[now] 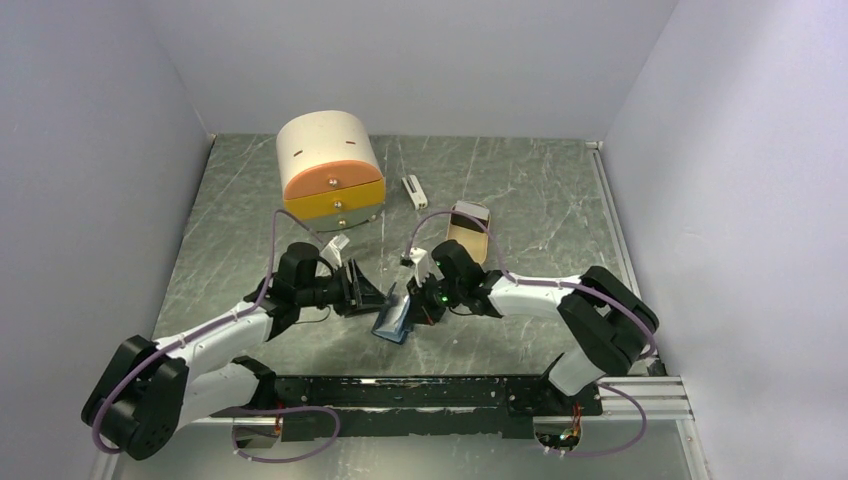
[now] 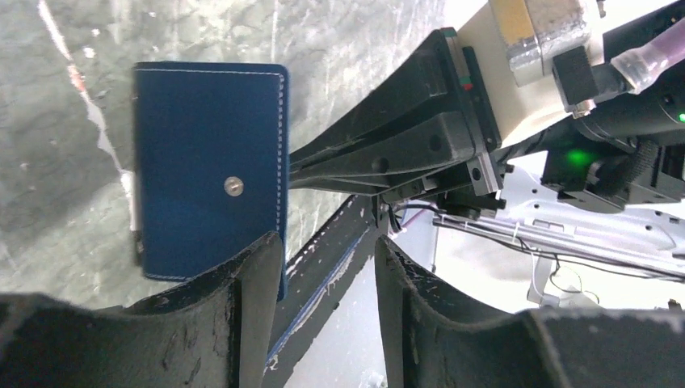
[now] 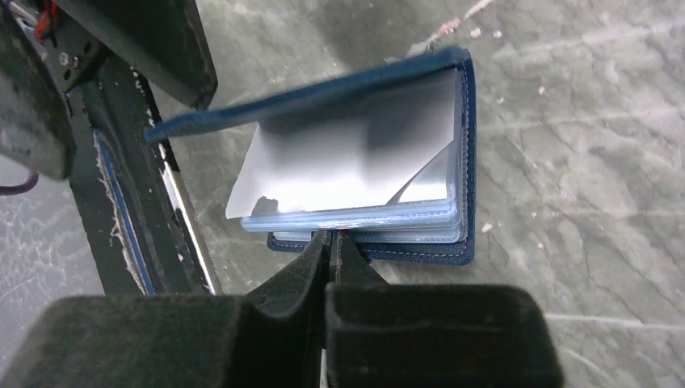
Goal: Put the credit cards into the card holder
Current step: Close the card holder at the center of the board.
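Midway: right gripper [image 3: 331, 239] is pinching the holder's [image 3: 404, 252] 6 o'clock edge, left gripper [image 2: 325, 242] is hovering agape, one card [image 3: 323, 162] is overhanging at 9 o'clock, needing seating.

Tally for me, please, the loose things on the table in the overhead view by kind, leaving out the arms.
card holder: 1
tan tin: 1
white bar: 1
drawer box: 1
Total: 4
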